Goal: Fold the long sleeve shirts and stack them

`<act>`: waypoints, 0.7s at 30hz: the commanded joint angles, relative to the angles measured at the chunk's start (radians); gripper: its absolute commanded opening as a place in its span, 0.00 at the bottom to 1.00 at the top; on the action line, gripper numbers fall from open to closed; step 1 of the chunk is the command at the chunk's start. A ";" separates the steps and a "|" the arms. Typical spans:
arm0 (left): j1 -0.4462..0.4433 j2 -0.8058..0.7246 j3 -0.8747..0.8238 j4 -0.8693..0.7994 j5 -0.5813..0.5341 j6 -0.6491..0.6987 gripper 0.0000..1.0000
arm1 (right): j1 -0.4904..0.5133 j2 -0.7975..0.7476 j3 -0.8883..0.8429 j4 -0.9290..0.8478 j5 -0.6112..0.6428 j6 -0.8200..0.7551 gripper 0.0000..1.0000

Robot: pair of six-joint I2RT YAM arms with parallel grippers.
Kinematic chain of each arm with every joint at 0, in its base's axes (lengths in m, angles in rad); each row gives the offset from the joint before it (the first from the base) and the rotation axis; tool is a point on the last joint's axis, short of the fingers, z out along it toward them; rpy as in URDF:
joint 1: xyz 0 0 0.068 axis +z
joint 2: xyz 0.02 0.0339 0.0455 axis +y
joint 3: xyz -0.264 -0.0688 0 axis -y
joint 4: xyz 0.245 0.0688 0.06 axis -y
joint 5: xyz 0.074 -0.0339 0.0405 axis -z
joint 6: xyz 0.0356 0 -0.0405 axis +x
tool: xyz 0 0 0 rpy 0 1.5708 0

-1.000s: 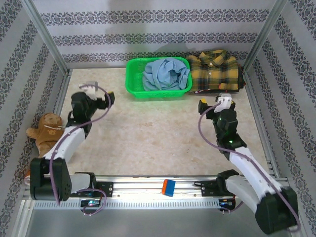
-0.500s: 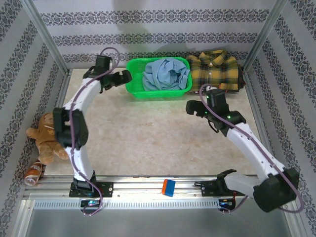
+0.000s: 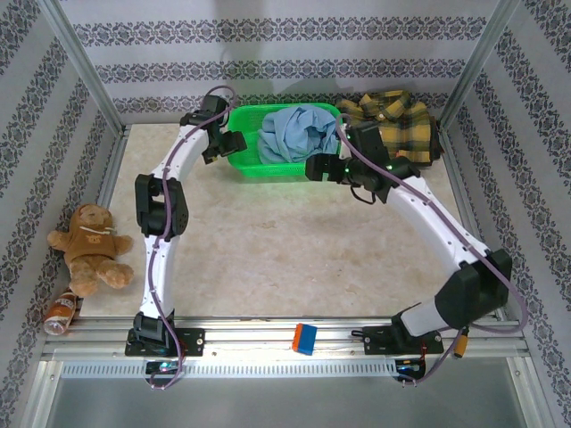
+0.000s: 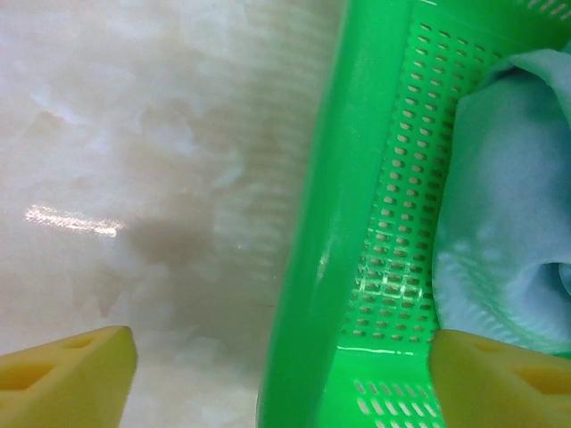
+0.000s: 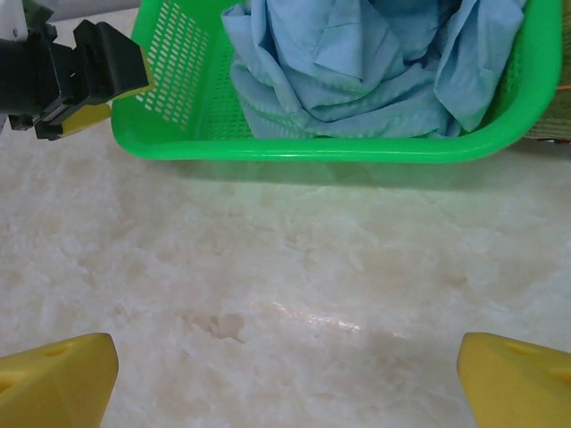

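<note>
My left gripper is spread at the bottom of the left wrist view. Its yellow fingers sit in the two lower corners, with the left wall of the green basket between them. My right gripper is also spread wide, low in its own view, over the bare table in front of the basket. The light blue shirt lies bunched inside the basket, upper centre of the top view. The plaid shirt lies just right of the basket, in the upper right.
</note>
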 commanded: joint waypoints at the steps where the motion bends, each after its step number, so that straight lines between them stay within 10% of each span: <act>1: 0.002 0.047 0.034 -0.057 -0.024 -0.033 0.74 | 0.008 0.079 0.096 -0.037 0.002 -0.011 0.98; 9: -0.004 0.003 -0.079 -0.022 0.072 -0.038 0.13 | 0.013 0.265 0.279 -0.023 0.088 -0.003 0.98; 21: -0.117 -0.514 -0.903 0.356 0.033 -0.372 0.00 | 0.084 0.591 0.501 -0.019 0.175 0.038 0.98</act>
